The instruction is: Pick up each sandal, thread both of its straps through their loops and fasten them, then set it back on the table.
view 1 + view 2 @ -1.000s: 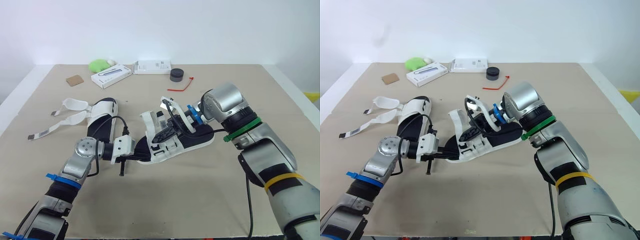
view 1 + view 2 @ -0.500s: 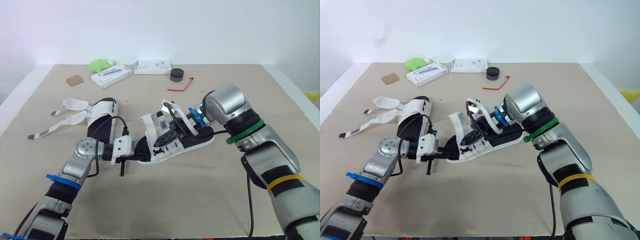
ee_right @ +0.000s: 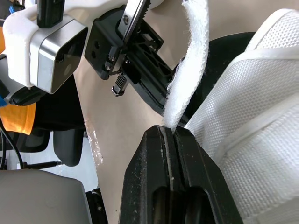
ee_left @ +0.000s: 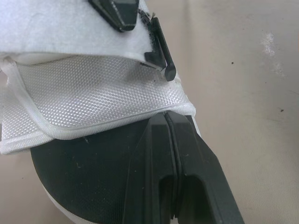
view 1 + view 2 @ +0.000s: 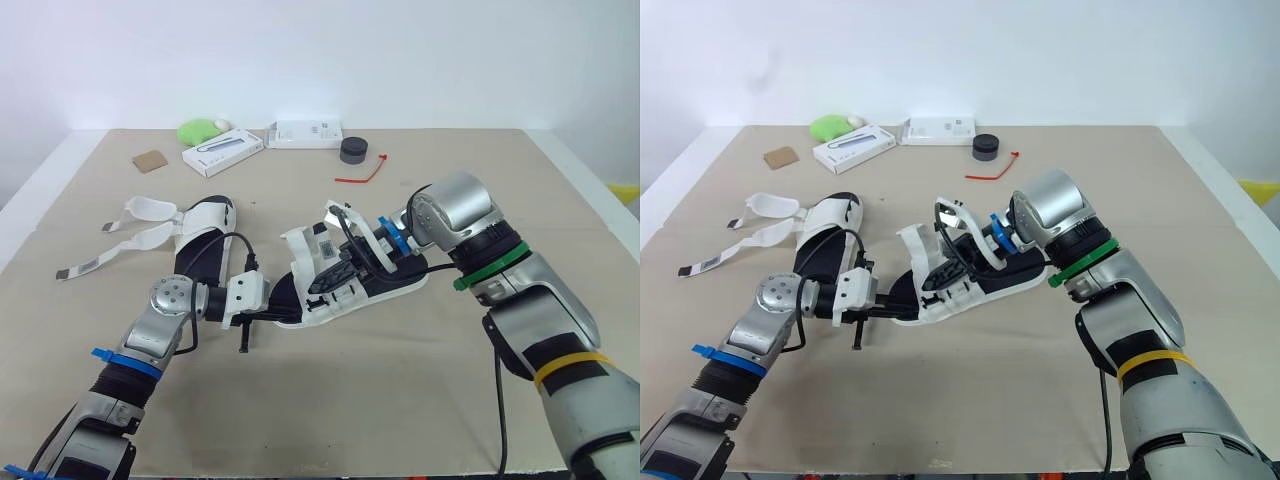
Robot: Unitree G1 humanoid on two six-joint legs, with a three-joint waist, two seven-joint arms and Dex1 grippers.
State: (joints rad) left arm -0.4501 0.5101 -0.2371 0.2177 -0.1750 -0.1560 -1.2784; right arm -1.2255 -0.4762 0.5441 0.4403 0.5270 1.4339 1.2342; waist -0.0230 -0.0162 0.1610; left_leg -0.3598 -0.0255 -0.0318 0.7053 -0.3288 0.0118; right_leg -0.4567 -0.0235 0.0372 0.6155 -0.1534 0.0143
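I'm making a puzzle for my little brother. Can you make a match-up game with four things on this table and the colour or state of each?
Things:
1. middle sandal
2. left sandal
3. zip tie
4. cardboard square

Colour or state:
a. brown
b. lying on the table, straps loose
c. red
d. left gripper shut at the edge of its upper, right gripper pinching its strap

Pairs: 1-d, 2-b, 3-c, 4-a

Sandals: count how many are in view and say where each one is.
2. One sandal is mid-table, the left pincer shut at the edge of its upper and a strap pinched by the right pincer. The second sandal lies to the robot's left, straps unfastened.
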